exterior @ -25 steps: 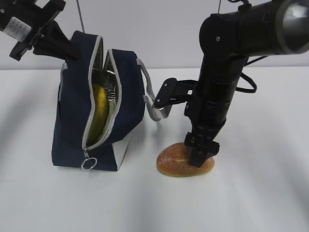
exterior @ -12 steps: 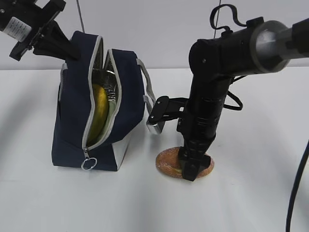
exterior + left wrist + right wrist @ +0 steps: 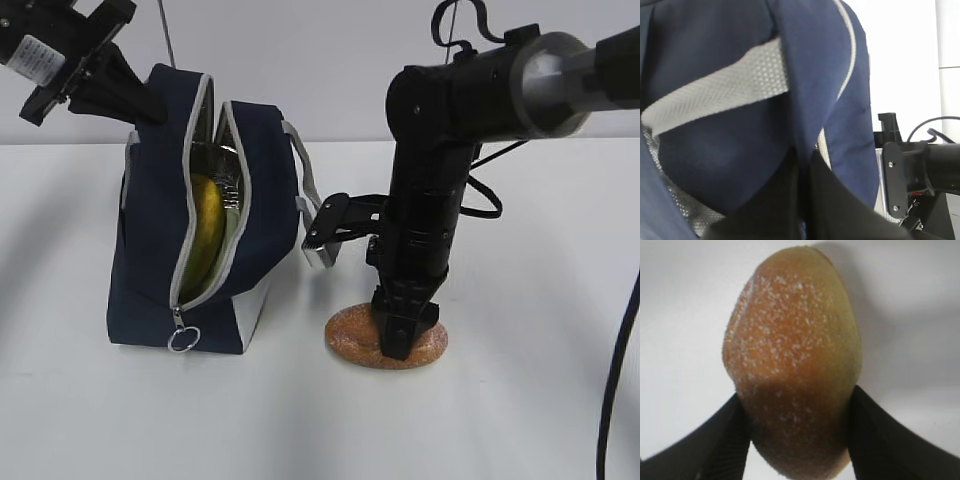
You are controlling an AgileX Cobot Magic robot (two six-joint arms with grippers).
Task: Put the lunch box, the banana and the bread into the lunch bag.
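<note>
The navy lunch bag (image 3: 150, 260) stands unzipped at the left, its mouth gaping. The yellow banana (image 3: 205, 235) stands inside it. The lunch box shows in part beside it. My left gripper (image 3: 135, 108) is shut on the bag's top left edge; in the left wrist view its dark fingers (image 3: 790, 200) pinch the navy fabric (image 3: 730, 150). The sugar-speckled bread (image 3: 350, 335) lies on the white table to the right of the bag. My right gripper (image 3: 400, 335) reaches straight down and is shut on the bread (image 3: 795, 340), one finger on each side.
The bag's grey strap handle (image 3: 312, 205) hangs toward the right arm's wrist bracket (image 3: 325, 235), close to it. A metal ring pull (image 3: 184, 339) hangs at the bag's lower front. The right arm (image 3: 920, 170) shows beyond the bag in the left wrist view.
The right arm has shifted left and lowered over the bread, and its fingers now press both sides. The bread has turned slightly. The left gripper and the bag have not moved.
</note>
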